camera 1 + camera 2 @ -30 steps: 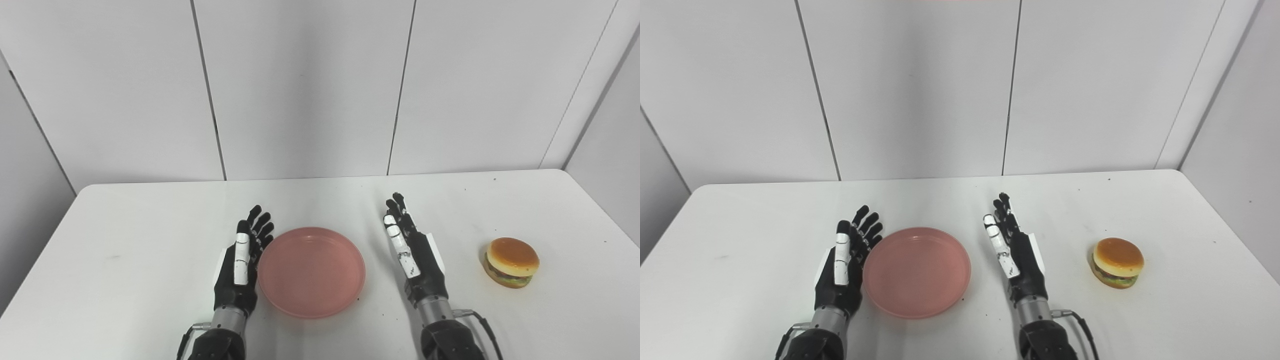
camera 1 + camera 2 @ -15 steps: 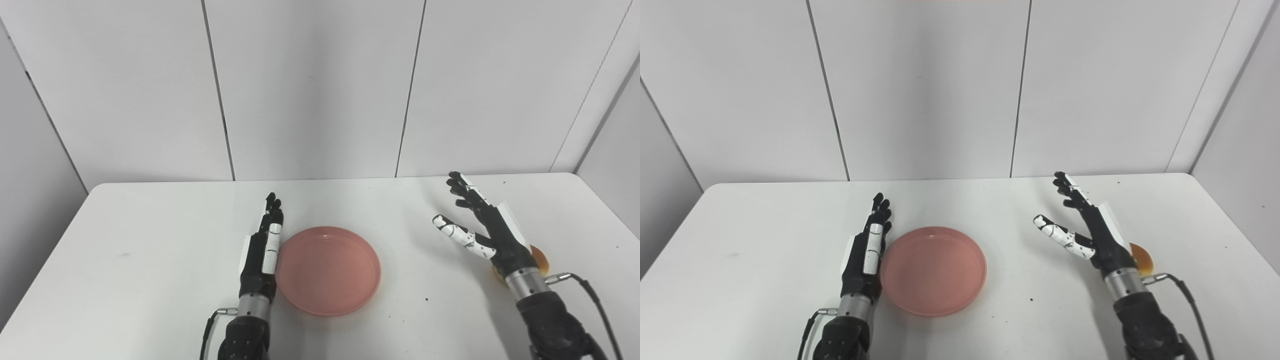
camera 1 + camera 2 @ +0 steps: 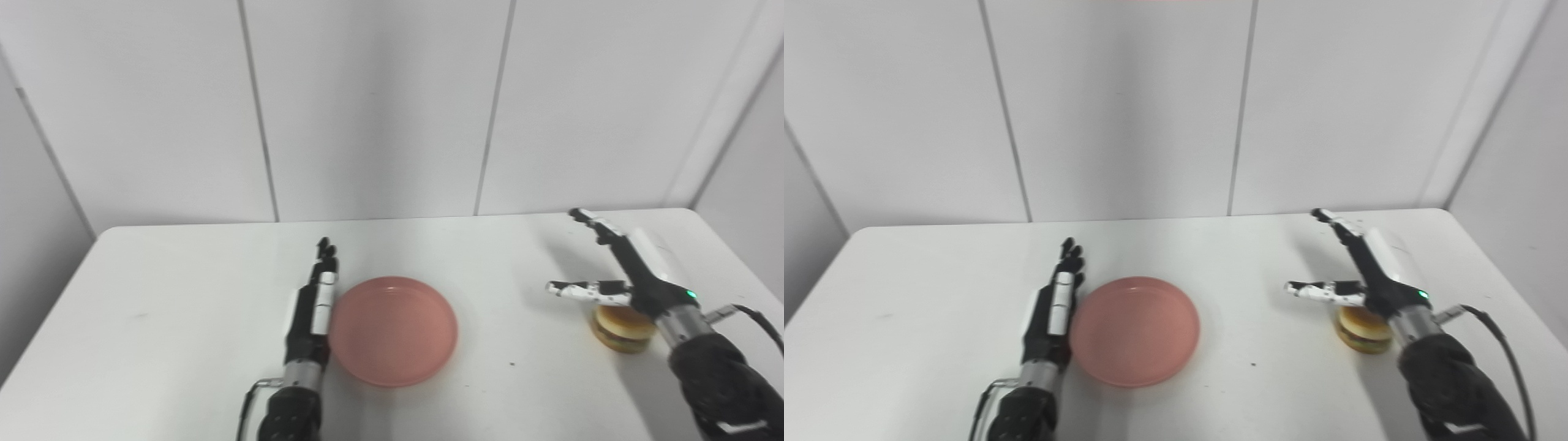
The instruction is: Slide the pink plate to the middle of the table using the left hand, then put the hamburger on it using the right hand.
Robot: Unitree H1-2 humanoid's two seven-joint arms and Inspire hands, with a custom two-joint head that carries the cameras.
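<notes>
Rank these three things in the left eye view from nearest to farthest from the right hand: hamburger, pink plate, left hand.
1. hamburger: directly under the right hand, table's right side.
2. pink plate: mid-table.
3. left hand: against the plate's left edge.

Bare table [image 3: 520, 288] is seen between pink plate [image 3: 392, 329] and hamburger [image 3: 620, 327]; the plate's left rim is flanked by the left hand [image 3: 311, 309].

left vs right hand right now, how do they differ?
Left hand lies flat, fingers together, edge-on against the pink plate; right hand is raised above the hamburger, thumb splayed wide. Left is low at the table; right hangs higher. Both are open, holding nothing.
</notes>
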